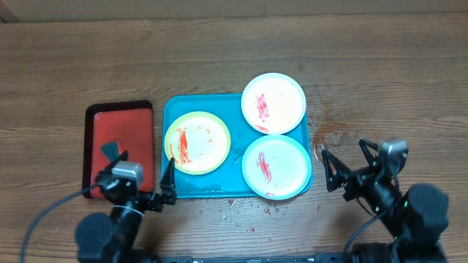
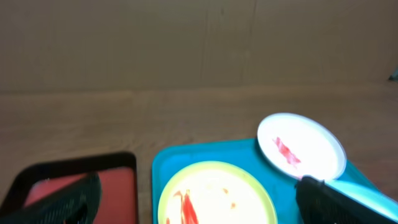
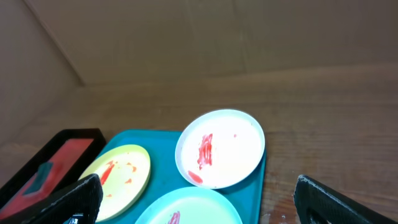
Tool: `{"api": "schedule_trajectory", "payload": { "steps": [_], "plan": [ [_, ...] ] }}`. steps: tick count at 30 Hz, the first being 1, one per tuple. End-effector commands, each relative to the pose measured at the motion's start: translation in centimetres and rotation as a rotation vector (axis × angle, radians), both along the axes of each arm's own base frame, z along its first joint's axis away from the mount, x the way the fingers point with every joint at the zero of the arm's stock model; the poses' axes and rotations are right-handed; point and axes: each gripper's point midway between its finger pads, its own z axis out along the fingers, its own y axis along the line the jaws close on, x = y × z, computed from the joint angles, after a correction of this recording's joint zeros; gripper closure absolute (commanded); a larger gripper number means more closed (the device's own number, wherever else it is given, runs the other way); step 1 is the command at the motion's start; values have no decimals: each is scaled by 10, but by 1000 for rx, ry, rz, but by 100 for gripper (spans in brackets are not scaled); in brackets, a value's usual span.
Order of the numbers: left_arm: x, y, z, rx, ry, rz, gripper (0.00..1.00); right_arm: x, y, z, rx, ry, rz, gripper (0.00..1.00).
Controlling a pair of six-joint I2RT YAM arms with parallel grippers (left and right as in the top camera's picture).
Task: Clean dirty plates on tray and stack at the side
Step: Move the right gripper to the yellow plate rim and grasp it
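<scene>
The left gripper (image 1: 139,162), jaws wide and empty, frames a yellow-green rimmed round plastic plate (image 2: 214,193), cut off below. The right gripper (image 1: 349,159) gapes empty.

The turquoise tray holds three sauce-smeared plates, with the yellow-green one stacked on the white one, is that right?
Not stacked. The overhead view shows the yellow-green plate lying alone at the left of the turquoise tray, apart from the white plate at its far right corner. With the pale aqua plate, three smeared plates is correct.
</scene>
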Motion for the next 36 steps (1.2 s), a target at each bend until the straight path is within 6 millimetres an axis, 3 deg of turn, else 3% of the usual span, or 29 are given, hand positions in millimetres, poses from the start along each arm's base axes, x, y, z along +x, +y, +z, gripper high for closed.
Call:
{"api": "schedule_trajectory", "payload": {
  "steps": [1,8,13,16,19,20,22,23,25,28,32,36],
  "plan": [
    [0,5,35,-16,66,30,0,12,3,27,0,85,14,0],
    [17,-4,53,-27,434,-17,0,39,8,66,17,256,34,0],
    [40,-10,46,-20,659,-57,0,50,29,63,155,372,123,0],
    [65,-13,29,-42,727,-61,0,58,33,52,166,422,139,0],
    [71,-26,-3,-100,888,-119,0,68,37,33,198,512,124,11],
    [75,-35,-9,-105,904,-184,7,71,39,26,205,544,118,14],
    [84,-39,-20,-122,947,-213,6,77,47,10,219,621,90,18],
    [88,-38,-24,-118,968,-202,10,80,53,0,215,660,84,21],
    [94,-26,-27,-118,1015,-109,21,84,71,-17,195,728,83,25],
    [98,15,-21,-84,1036,189,24,91,100,-43,137,811,57,31],
    [96,60,5,-24,971,485,18,104,143,-74,28,863,63,34],
    [99,62,11,-19,948,495,4,113,182,-103,-52,872,93,43]
  ]
}}
